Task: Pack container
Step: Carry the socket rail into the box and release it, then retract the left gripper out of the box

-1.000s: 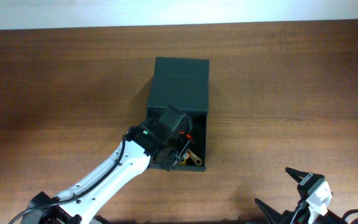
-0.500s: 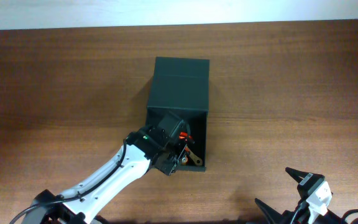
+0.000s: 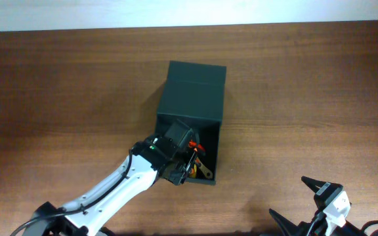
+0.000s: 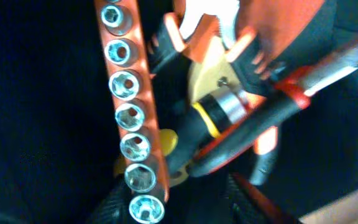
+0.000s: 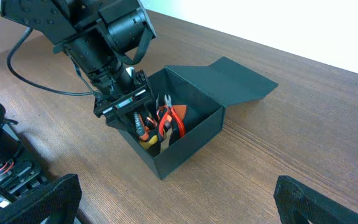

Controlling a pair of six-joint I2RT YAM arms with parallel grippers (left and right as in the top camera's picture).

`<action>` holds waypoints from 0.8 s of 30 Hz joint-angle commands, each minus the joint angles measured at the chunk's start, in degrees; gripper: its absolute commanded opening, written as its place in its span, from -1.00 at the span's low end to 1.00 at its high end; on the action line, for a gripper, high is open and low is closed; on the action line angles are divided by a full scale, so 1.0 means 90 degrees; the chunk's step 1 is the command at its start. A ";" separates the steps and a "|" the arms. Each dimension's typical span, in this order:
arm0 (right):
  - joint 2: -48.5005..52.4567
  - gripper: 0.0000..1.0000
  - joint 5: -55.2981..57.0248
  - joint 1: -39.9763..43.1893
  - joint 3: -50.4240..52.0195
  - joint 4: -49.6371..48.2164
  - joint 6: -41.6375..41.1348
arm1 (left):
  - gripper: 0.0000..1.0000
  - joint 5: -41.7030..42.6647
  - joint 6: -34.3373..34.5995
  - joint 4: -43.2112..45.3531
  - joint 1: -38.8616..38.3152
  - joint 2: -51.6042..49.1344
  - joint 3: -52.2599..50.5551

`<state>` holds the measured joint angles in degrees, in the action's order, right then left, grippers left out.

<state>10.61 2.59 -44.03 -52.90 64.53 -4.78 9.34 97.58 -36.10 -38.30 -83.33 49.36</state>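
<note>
The left claw [image 4: 179, 196] sits half-open inside the container [image 3: 195, 98], gripping nothing. The socket rail [image 4: 132, 112] lies at its tips. On lifting out, a finger may snag the rail or the red-handled pliers [image 4: 278, 106] beyond and drag them over the wall. Far off, the right claw [image 3: 288, 195] gapes empty.

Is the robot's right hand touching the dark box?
Apart. The overhead view shows the right gripper with bare table between it and the container.
</note>
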 commanded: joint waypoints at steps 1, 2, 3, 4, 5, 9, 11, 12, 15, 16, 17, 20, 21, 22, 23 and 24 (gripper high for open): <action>-0.0027 0.97 0.0078 -0.0024 0.0022 -0.0022 -0.0070 | 0.27 -0.0192 -0.0216 -0.0034 0.0024 0.0420 -0.0058; -0.0027 0.98 0.0078 -0.0024 0.0022 -0.0022 -0.0073 | 0.47 -0.0272 -0.0391 -0.0034 0.0066 0.0573 -0.0032; -0.0027 0.97 0.0078 -0.0024 0.0022 -0.0022 -0.0073 | 0.68 -0.0362 -0.0595 -0.0032 0.0112 0.0729 -0.0002; -0.0027 0.98 0.0078 -0.0024 0.0022 -0.0022 -0.0070 | 0.88 -0.0459 -0.0903 -0.0034 0.0187 0.0933 0.0039; -0.0027 0.98 0.0078 -0.0024 0.0022 -0.0022 -0.0070 | 0.99 -0.0537 -0.1294 -0.0034 0.0294 0.1158 0.0085; -0.0027 0.98 0.0078 -0.0024 0.0022 -0.0022 -0.0070 | 0.99 -0.0495 -0.3279 -0.0032 0.0984 0.2035 0.0255; -0.0027 0.98 0.0078 -0.0024 0.0022 -0.0022 -0.0070 | 0.99 -0.0291 -0.4350 -0.0034 0.1457 0.2431 0.0289; -0.0027 0.98 0.0078 -0.0024 0.0022 -0.0022 -0.0070 | 0.99 -0.0143 -0.4862 -0.0041 0.1741 0.2623 0.0289; -0.0027 0.98 0.0078 -0.0024 0.0022 -0.0022 -0.0070 | 0.99 0.0316 -0.6309 -0.0049 0.2555 0.3038 0.0289; -0.0027 0.97 0.0078 -0.0024 0.0022 -0.0022 -0.0070 | 0.99 0.0452 -0.6766 -0.0051 0.2829 0.3143 0.0289; -0.0027 0.98 0.0078 -0.0024 0.0022 -0.0022 -0.0070 | 0.99 0.0544 -0.7123 -0.0063 0.3048 0.3220 0.0289; -0.0027 0.98 0.0078 -0.0024 0.0022 -0.0022 -0.0070 | 0.99 0.0612 -0.7939 -0.0129 0.3606 0.3417 0.0289; -0.0027 0.98 0.0078 -0.0024 0.0022 -0.0022 -0.0070 | 0.99 0.0612 -0.8126 -0.0141 0.3728 0.3473 0.0289; -0.0027 0.98 0.0078 -0.0024 0.0022 -0.0022 -0.0070 | 0.99 0.0610 -0.8320 -0.0168 0.3844 0.3536 0.0289; -0.0027 0.98 0.0078 -0.0024 0.0022 -0.0022 -0.0073 | 0.99 0.0610 -0.8510 -0.0206 0.3944 0.3606 0.0289; -0.0027 0.98 0.0078 -0.0024 0.0024 -0.0022 -0.0070 | 0.99 0.0610 -0.8711 -0.0245 0.4024 0.3677 0.0289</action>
<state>10.61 2.59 -44.03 -52.90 64.53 -4.73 12.99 30.61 -37.89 -3.90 -52.12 50.96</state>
